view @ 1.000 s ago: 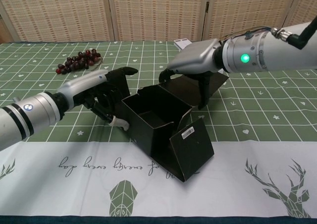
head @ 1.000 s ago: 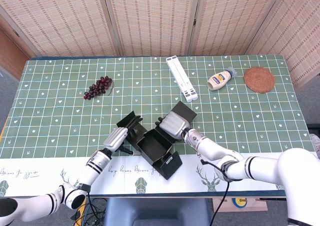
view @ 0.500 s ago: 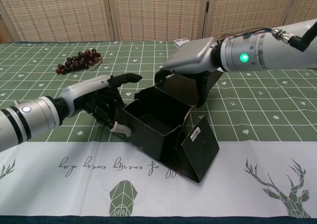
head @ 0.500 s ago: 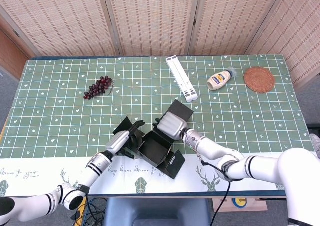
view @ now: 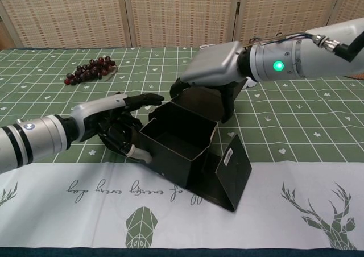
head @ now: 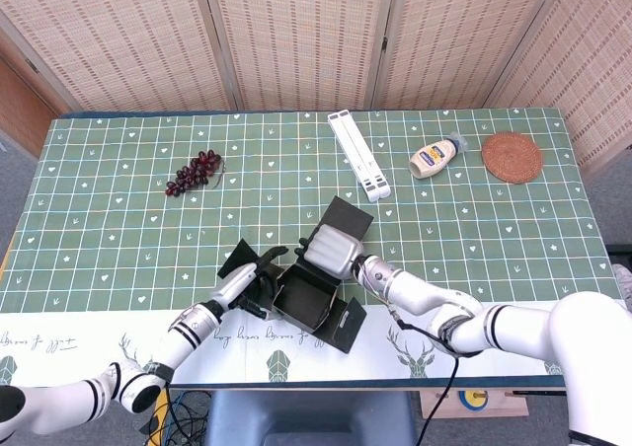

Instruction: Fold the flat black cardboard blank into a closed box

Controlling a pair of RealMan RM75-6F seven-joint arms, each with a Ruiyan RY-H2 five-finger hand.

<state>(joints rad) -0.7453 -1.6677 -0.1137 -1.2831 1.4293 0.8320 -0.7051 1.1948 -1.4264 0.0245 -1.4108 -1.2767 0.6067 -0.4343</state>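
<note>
Half-folded black cardboard box [view: 179,146] sits on green gridded surface [head: 118,229], near front edge. My left hand [view: 116,126] presses its left wall, fingers [view: 149,99] spread; right hand [view: 211,69] grips rear flap.

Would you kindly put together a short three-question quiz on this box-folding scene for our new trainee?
1. True or false: the black cardboard box is already closed on top.
2. Which hand rests on the box's far wall? A) left hand B) right hand
3. Fill in: the flap with the white label stands at the box's ____ side, toward the white tablecloth border.

Key:
1. False; its top is open and the inside shows.
2. B; the left hand is at the box's left side.
3. Near.
</note>
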